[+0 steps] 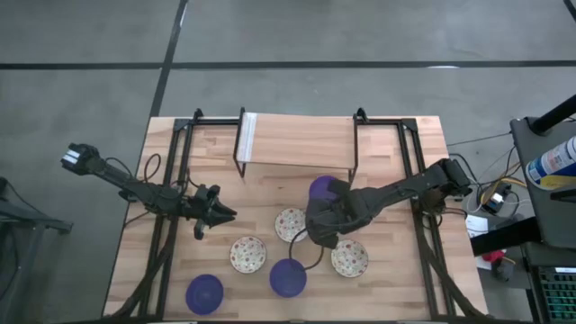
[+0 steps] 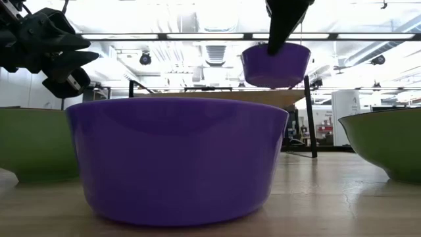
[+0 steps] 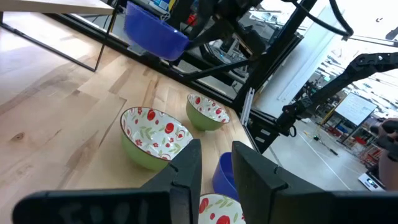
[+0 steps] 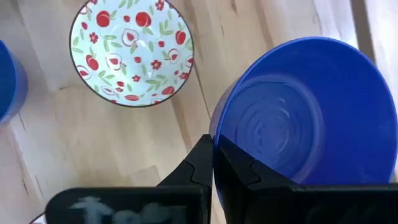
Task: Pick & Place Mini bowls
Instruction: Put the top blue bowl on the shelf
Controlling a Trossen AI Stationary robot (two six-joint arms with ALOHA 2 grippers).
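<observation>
Six mini bowls show in the high view. Three patterned ones rest on their bases on the table [image 1: 291, 224], [image 1: 247, 254], [image 1: 349, 257], as do two blue ones [image 1: 288, 277], [image 1: 204, 293]. The third blue bowl [image 1: 320, 187] is in my right gripper [image 1: 325, 202], which is shut on it above the table's middle. In the low view this bowl [image 2: 276, 64] hangs in the air. My left gripper [image 1: 222, 214] hovers left of the bowls, open by a narrow gap [image 3: 216, 163], touching nothing. My right gripper pinches the blue bowl by its rim [image 4: 214, 132], with one finger inside the bowl [image 4: 241, 169] and one outside [image 4: 198, 163]. The fingers come from above, pointing down [image 2: 283, 29]. The bowl is lifted clear of the table and hangs below them, tilted a little.
A black metal rack with a wooden shelf [image 1: 297, 139] stands on the far half of the table, just beyond the held bowl. Black frame rails [image 1: 171, 180] run along the table's left and right sides. Bare wood lies between the left gripper and the rack.
</observation>
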